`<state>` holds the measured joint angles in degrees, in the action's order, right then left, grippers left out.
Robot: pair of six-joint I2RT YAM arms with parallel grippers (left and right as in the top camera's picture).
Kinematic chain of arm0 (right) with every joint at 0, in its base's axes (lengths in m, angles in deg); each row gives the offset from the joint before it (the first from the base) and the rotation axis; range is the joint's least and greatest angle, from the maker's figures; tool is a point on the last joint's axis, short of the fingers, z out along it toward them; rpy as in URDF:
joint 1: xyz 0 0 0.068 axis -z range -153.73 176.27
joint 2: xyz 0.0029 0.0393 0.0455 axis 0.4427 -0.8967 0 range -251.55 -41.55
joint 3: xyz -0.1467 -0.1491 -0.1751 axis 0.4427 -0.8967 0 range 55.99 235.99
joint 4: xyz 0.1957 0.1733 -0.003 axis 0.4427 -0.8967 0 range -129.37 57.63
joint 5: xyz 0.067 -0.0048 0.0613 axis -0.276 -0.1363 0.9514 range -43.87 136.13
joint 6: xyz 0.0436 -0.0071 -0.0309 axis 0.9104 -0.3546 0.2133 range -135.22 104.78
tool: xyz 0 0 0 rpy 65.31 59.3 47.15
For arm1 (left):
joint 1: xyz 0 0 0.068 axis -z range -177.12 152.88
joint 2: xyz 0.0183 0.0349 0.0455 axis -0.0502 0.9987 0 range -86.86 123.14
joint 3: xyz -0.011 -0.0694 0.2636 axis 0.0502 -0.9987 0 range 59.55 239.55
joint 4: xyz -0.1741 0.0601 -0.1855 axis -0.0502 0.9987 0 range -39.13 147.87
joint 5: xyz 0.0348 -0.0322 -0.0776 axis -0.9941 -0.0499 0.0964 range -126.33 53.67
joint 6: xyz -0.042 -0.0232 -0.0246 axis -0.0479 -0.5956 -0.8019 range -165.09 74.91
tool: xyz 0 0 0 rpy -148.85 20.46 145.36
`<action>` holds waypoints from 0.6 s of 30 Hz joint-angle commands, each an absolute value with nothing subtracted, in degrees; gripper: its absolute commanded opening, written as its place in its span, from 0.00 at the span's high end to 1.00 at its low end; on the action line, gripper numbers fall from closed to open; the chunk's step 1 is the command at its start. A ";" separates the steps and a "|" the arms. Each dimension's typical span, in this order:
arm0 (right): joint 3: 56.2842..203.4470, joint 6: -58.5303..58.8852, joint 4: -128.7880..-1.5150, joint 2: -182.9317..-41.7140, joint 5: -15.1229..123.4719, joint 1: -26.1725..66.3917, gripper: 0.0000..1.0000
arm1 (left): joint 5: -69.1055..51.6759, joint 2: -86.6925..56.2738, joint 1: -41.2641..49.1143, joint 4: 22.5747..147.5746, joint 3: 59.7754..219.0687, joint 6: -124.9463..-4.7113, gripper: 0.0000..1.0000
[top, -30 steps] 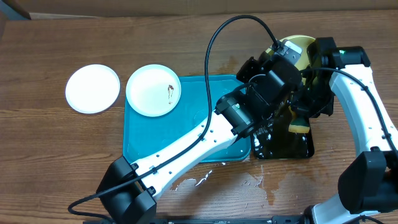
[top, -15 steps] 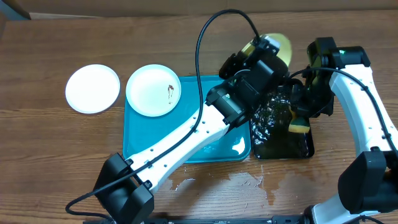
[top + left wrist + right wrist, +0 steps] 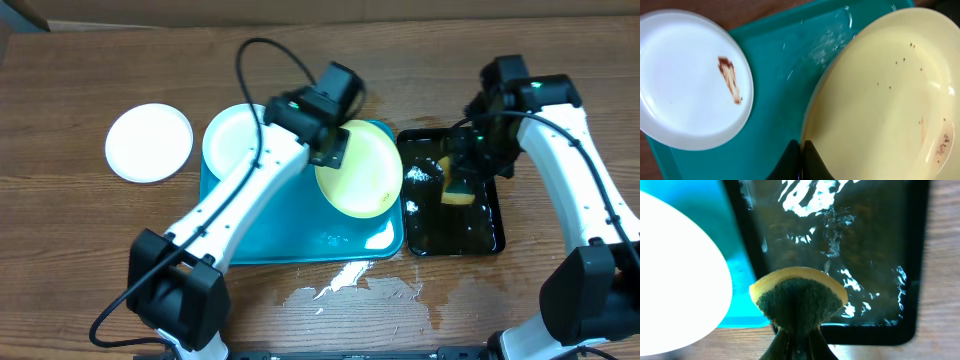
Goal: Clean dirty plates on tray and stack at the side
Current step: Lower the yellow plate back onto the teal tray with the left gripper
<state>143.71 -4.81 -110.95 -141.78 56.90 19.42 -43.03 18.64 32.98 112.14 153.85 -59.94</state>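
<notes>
Left gripper [image 3: 801,151] clamps the yellow-green plate [image 3: 880,95] by its rim, tray [image 3: 782,75] beneath; right gripper [image 3: 795,336] pinches 1 sponge [image 3: 797,296] over black tray [image 3: 875,255].

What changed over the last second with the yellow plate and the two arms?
The left gripper, shut on the yellow plate, carried it leftward from over the black tray to over the blue tray. The right gripper still holds the sponge over the black tray. The smeared white plate and the white plate on the table stayed put.
</notes>
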 commanded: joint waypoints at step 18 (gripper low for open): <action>136.76 -8.57 -89.75 -140.57 58.49 1.19 0.96 | -32.82 32.91 30.86 109.59 145.83 -62.94 0.96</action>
<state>139.56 -7.65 -92.13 -141.78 58.16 1.74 -34.35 30.59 30.58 110.20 146.22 -61.69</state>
